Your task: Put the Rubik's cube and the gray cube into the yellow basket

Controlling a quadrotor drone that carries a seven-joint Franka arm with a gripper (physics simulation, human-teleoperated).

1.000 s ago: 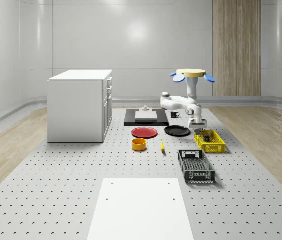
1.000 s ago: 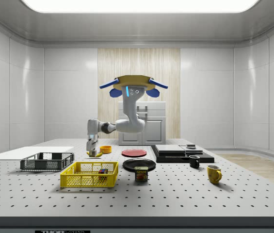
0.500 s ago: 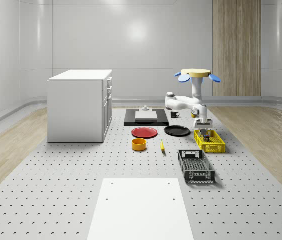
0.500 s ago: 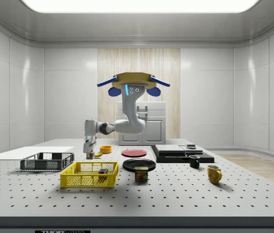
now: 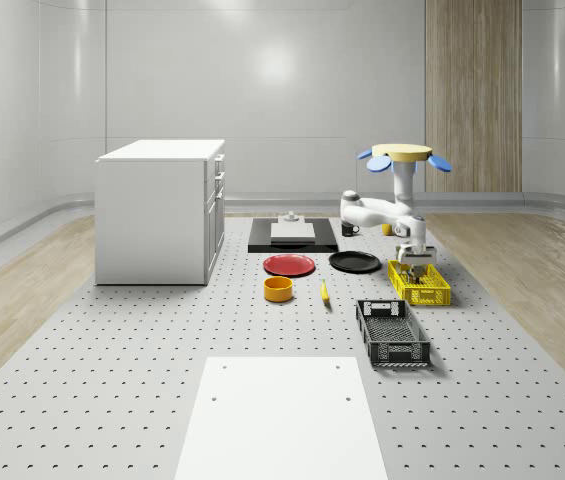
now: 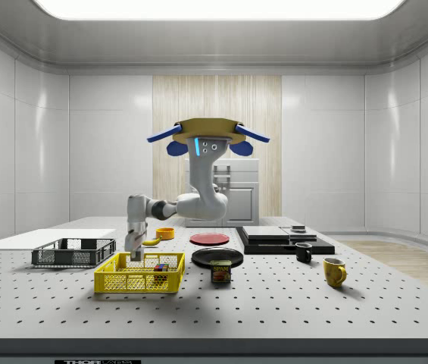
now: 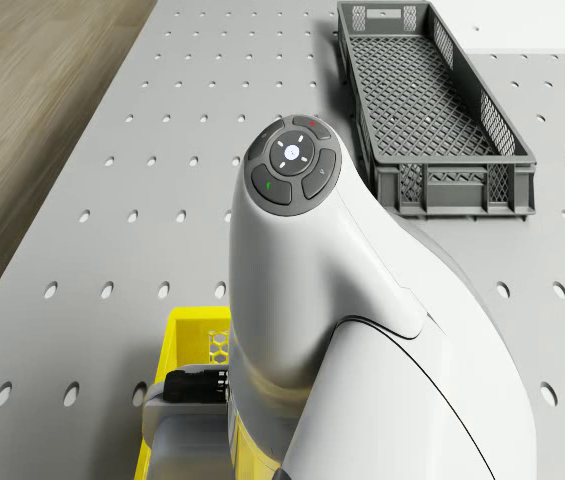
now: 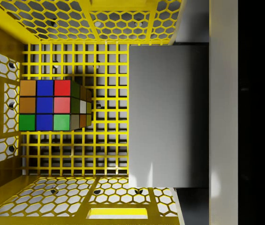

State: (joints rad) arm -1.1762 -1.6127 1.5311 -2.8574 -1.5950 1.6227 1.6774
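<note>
Gripper (image 6: 133, 256), fingers shut on gray cube (image 8: 167, 115); basket (image 8: 66, 28) below, Rubik's cube (image 8: 52, 105) inside. Release low, beside it; drone hovers above.

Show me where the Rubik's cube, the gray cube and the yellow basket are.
Rubik's cube (image 8: 45, 105): wrist view, middle of its top face.
gray cube (image 8: 168, 115): wrist view, centre of its flat face.
yellow basket (image 6: 126, 282): side view, near side wall.
</note>
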